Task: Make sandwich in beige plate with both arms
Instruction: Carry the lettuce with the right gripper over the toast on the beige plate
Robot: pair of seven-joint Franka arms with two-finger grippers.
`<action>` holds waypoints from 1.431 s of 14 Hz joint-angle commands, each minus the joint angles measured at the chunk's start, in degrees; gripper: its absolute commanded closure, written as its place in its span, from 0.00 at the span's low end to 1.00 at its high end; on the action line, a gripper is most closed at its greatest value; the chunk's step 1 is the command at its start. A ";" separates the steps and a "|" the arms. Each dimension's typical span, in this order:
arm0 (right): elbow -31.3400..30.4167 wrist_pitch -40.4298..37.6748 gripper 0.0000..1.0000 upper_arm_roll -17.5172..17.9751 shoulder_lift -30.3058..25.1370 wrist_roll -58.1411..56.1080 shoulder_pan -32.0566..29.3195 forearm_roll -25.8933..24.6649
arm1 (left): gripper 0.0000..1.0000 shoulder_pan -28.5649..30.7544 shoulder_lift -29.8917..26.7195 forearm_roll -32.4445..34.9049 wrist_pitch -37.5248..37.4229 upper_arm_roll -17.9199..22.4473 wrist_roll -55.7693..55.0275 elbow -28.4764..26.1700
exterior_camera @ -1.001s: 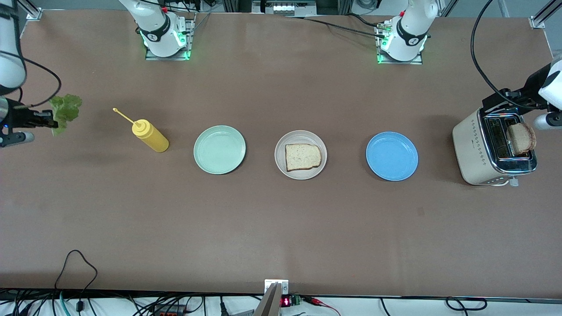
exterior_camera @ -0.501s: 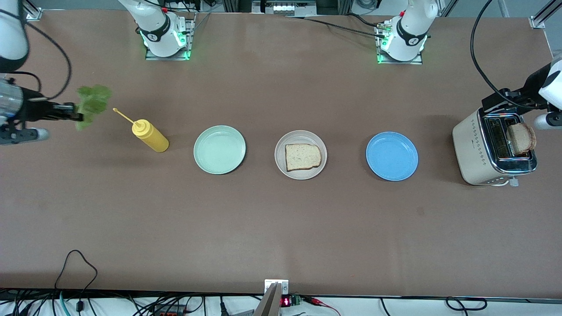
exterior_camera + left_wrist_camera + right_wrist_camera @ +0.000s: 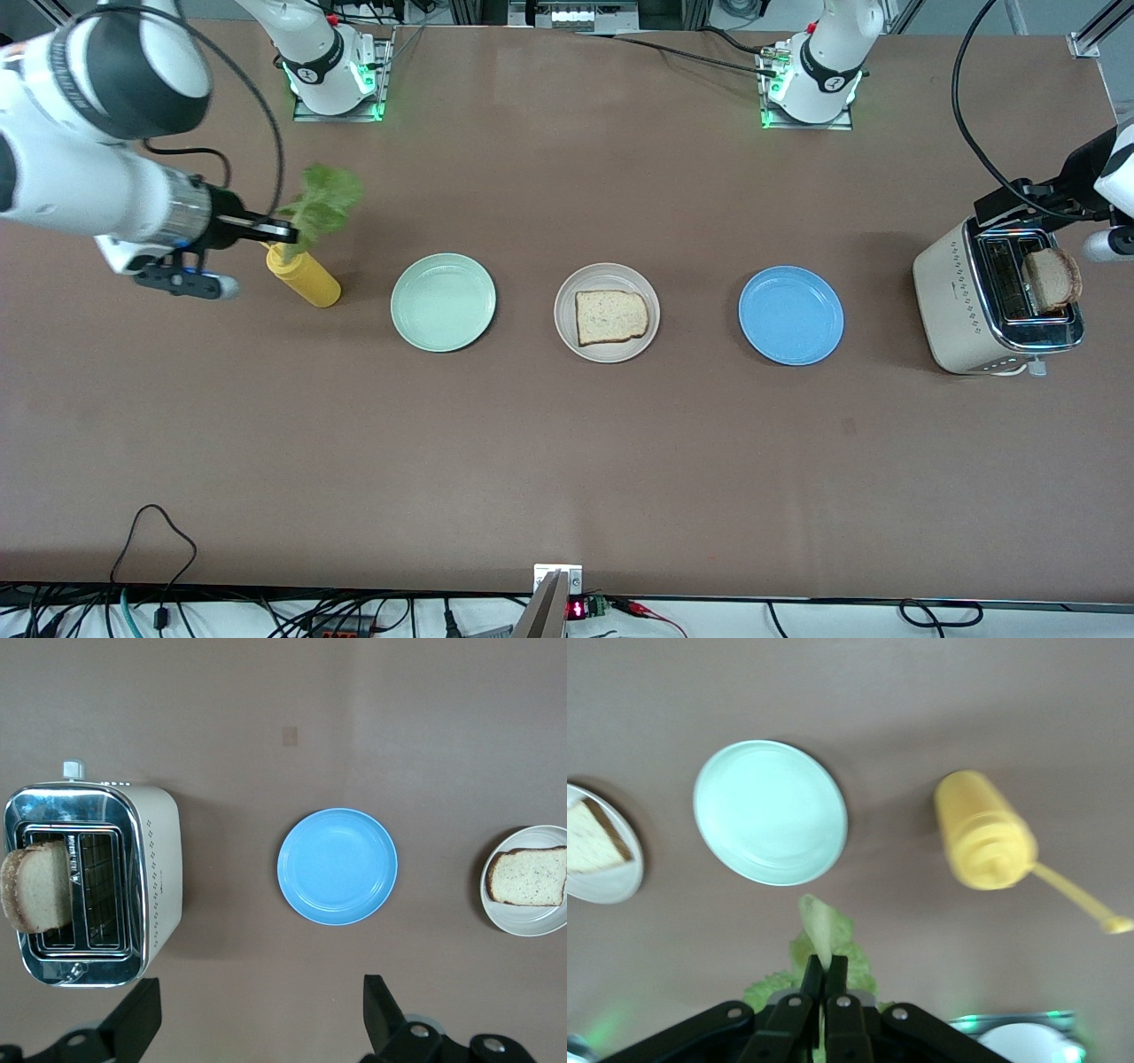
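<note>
One bread slice (image 3: 609,316) lies on the beige plate (image 3: 567,292) at the table's middle. It also shows in the left wrist view (image 3: 529,876) and the right wrist view (image 3: 589,843). A second slice (image 3: 1052,278) stands in the toaster's slot (image 3: 34,886). My right gripper (image 3: 292,232) is shut on a green lettuce leaf (image 3: 323,199) and holds it in the air over the yellow bottle. The right wrist view shows its jaws (image 3: 824,967) pinching the leaf (image 3: 824,935). My left gripper (image 3: 1010,206) is open and empty (image 3: 257,1019), over bare table beside the toaster.
A yellow squeeze bottle (image 3: 306,279) lies toward the right arm's end. A mint green plate (image 3: 443,302) sits between it and the beige plate. A blue plate (image 3: 790,315) and a cream toaster (image 3: 961,301) sit toward the left arm's end.
My right gripper has carried the lettuce from the right arm's end of the table toward the middle, and is now over the yellow bottle. The left arm has not moved.
</note>
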 commanded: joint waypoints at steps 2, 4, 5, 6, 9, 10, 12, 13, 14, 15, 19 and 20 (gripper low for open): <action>1.14 7.23 1.00 3.16 4.33 13.61 2.91 1.33 | 0.00 0.07 -0.67 -0.51 0.15 -0.38 0.54 -0.37; 1.22 12.07 1.00 3.26 6.88 20.99 6.50 3.69 | 0.00 0.07 -1.10 -0.59 -0.55 -0.29 0.54 -0.63; 1.40 13.75 1.00 3.26 7.85 25.38 8.79 4.31 | 0.00 0.25 -1.10 -0.59 -0.38 -0.29 0.54 -0.72; 1.49 15.42 1.00 3.26 8.91 29.07 11.33 4.32 | 0.00 0.33 -1.11 -0.59 -0.21 -0.29 0.63 -0.72; 1.84 21.48 1.00 3.26 11.81 41.46 16.53 4.49 | 0.00 0.25 -1.11 -0.51 0.06 -0.29 0.63 -0.72; 2.97 22.63 1.00 3.17 13.12 45.42 18.72 4.32 | 0.00 0.16 -1.02 -0.51 0.49 -0.29 0.63 -0.72; 6.65 22.99 1.00 2.56 16.63 52.54 22.07 4.32 | 0.00 -0.10 -1.02 -0.24 1.37 -0.29 0.63 -0.72; 8.07 23.08 1.00 2.12 18.22 55.62 23.47 4.32 | 0.00 -0.19 -0.93 -0.07 1.55 -0.38 0.63 -0.54; 9.56 23.77 1.00 1.25 19.80 59.48 25.32 4.32 | 0.00 -0.19 -0.84 -0.07 1.55 -0.38 0.63 -0.46; 10.71 24.91 1.00 0.63 21.12 62.39 26.73 4.32 | 0.00 -0.19 -0.75 -0.15 1.90 -0.38 0.63 -0.45; 14.66 32.64 1.00 -0.61 26.57 71.37 30.25 4.75 | 0.00 -0.19 -0.75 -0.15 1.73 -0.46 0.54 -0.37; 15.89 35.01 1.00 -0.78 28.15 73.47 30.69 5.28 | 0.00 -0.19 -0.75 -0.15 1.73 -0.99 0.54 -0.37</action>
